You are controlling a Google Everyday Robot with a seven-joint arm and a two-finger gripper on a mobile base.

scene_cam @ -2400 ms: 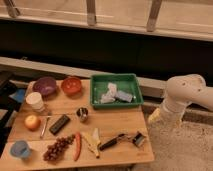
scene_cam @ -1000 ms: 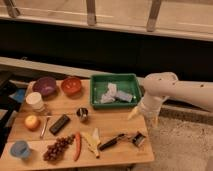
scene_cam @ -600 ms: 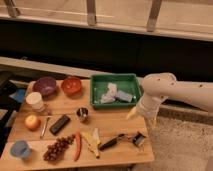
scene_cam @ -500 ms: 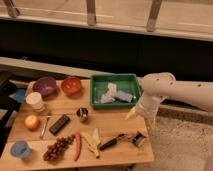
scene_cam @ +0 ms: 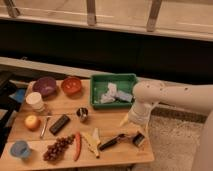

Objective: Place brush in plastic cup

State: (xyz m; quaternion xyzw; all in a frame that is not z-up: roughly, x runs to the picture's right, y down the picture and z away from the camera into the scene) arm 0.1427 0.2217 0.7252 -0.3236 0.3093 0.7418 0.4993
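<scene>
The brush lies on the wooden table near its front right. Its black handle points left and its boxy dark head is at the right end. The light-blue plastic cup stands upright at the front left corner, far from the brush. My gripper hangs from the white arm, which reaches in from the right. It is just above the brush's head end and holds nothing that I can see.
A green tray with white items is at the back right, close to my arm. Also on the table are a purple bowl, orange bowl, white cup, steel cup, black bar, metal utensil, orange fruit, grapes and banana.
The arm swung in from off the table's right side to over the front right corner, with the gripper above the brush head. In the last second it has kept moving.
</scene>
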